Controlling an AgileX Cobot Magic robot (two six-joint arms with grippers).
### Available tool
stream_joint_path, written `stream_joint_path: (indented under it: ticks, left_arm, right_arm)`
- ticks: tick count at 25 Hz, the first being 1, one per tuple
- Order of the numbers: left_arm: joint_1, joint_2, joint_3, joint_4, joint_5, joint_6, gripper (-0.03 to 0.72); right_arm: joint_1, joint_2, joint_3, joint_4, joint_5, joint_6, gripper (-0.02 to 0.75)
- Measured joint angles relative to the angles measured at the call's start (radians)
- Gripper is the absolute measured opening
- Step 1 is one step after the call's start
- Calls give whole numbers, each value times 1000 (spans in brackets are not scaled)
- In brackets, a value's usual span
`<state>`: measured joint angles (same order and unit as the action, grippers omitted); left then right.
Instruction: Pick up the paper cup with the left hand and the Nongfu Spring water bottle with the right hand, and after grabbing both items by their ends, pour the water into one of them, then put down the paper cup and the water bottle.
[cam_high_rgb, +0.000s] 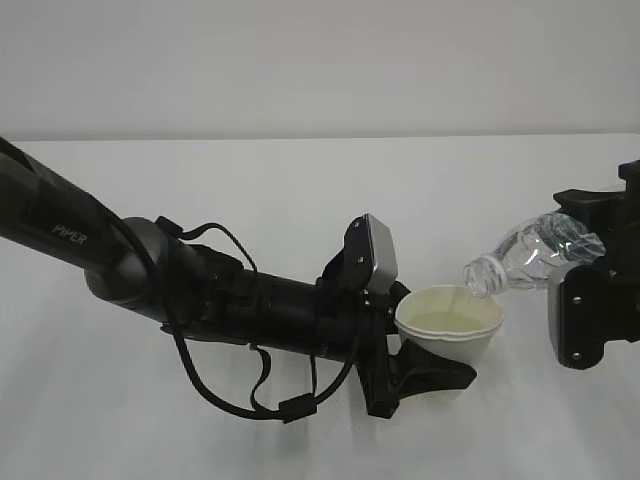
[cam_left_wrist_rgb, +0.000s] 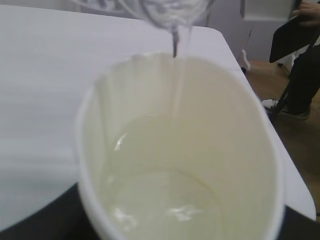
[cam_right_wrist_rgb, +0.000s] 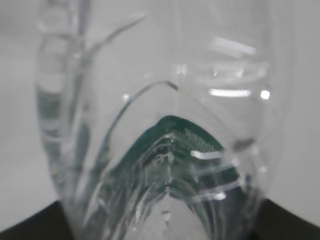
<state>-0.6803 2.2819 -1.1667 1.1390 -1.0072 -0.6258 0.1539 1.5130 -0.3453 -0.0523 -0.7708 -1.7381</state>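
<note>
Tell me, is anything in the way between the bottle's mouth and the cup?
Nothing visible is. The Nongfu Spring water bottle is tilted with its open mouth just above the rim of the paper cup, and only open air lies between them. In the left wrist view a thin stream of water falls straight into the cup.

You've got the paper cup (cam_high_rgb: 450, 322) centre-right over the tabletop (cam_high_rgb: 300, 190), held from the left side by the left claw (cam_high_rgb: 405, 345). The Nongfu Spring water bottle (cam_high_rgb: 530, 255) sits right of the cup, tilted mouth-down, its mouth just above the cup's right rim. Right claw (cam_high_rgb: 585, 290) holds the bottle's far end at your right edge. Water (cam_left_wrist_rgb: 160, 200) pools in the cup bottom; a thin stream (cam_left_wrist_rgb: 177, 85) runs from bottle into cup.
</note>
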Motion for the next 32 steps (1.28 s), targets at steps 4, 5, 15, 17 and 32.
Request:
stream_joint_path:
  ticks: [4,5,15,17,32]
  left_arm:
    - [0,0,0,0,0,0,435]
    - [0,0,0,0,0,0,435]
    - [0,0,0,0,0,0,435]
    - [0,0,0,-1,0,0,435]
    - [0,0,0,-8,0,0,435]
  right_arm:
    - [0,0,0,0,0,0,385]
    - [0,0,0,0,-2,0,385]
    - [0,0,0,0,-2,-8,386]
    - [0,0,0,0,-4,-8,385]
    - [0,0,0,-20,-4,-12,386]
